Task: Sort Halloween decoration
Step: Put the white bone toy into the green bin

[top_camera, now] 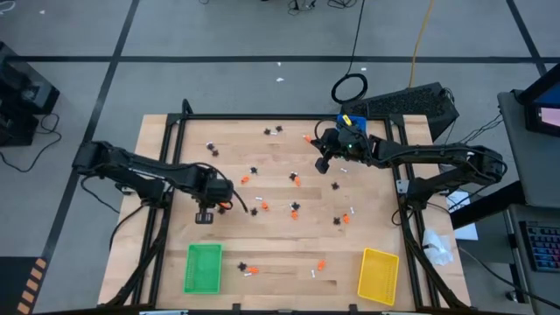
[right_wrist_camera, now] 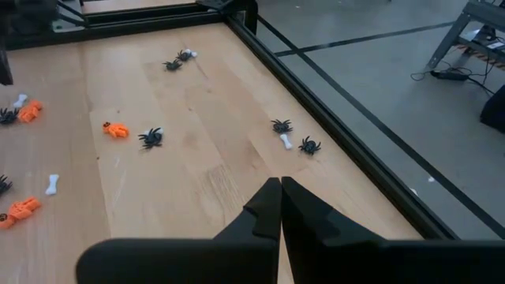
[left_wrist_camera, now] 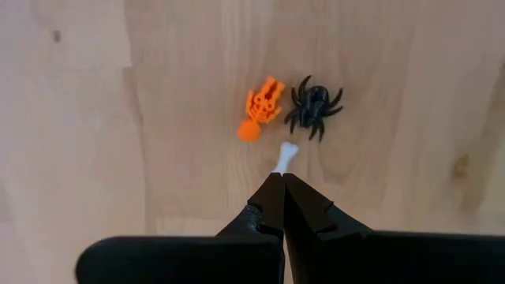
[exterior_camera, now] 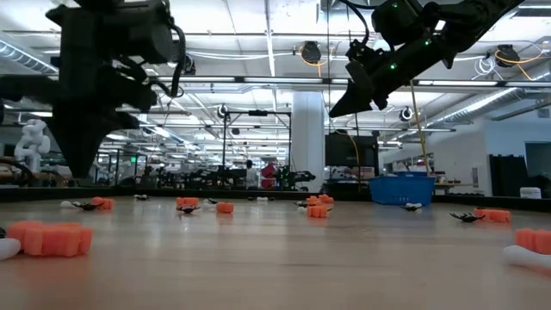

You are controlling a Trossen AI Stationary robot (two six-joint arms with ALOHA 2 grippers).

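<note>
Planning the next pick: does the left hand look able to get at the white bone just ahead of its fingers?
Probably yes. The left hand is shut right at the white bone, with bare wood around it; the orange skeleton and black spider lie just beyond, not between. It would need to open first.

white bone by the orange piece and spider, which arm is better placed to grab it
Left. The left gripper hangs right over the white bone, jaws shut. The right gripper is across the table near the blue tray.
</note>
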